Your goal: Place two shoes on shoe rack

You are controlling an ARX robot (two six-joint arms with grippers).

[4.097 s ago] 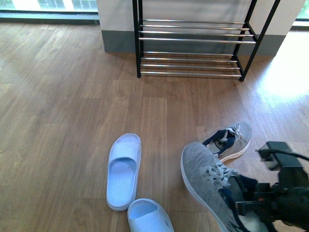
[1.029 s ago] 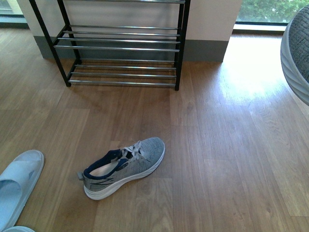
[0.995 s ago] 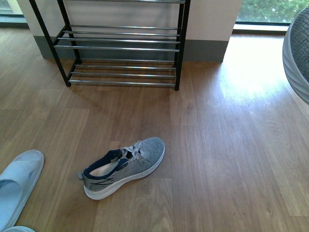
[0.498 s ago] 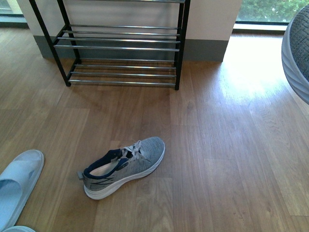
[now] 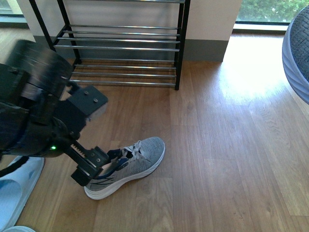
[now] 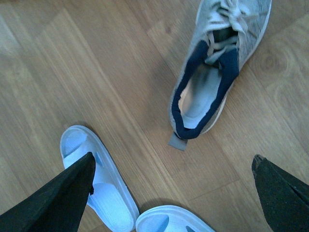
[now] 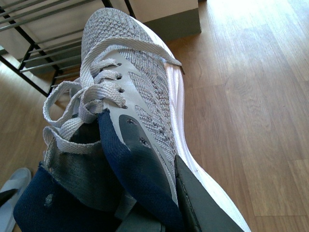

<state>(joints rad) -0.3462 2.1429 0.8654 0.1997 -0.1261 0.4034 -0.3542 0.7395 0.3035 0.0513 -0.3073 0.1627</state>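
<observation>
**A:** Grey knit, white sole: the second sneaker [image 5: 130, 164] lay upright on the wood floor [image 5: 227, 159], near and left of centre, toe to the right, with the shoe rack [image 5: 120, 48] at the far left. What was new?

**B:** My left arm. Half a second earlier the front view showed only floor and shoe there. Now the arm filled the near left. The left gripper [image 6: 172, 159] hung above the sneaker's heel, jaws spread wide, touching nothing. I took that as the reach for shoe two starting.

**A:** And shoe one?

**B:** The held sneaker [image 7: 140, 72] was off the floor at the far right edge. My right gripper [image 7: 164, 183] was clenched on its collar, one finger inside the navy lining. Neither sneaker was on the rack.

**A:** Blind spots?

**B:** The arm was blurred and covered the heel in the front view. The held sneaker showed only as a sliver there. The rack's top was cut off, and the pale blue slides [image 6: 96, 188] were cropped at the near left.
</observation>
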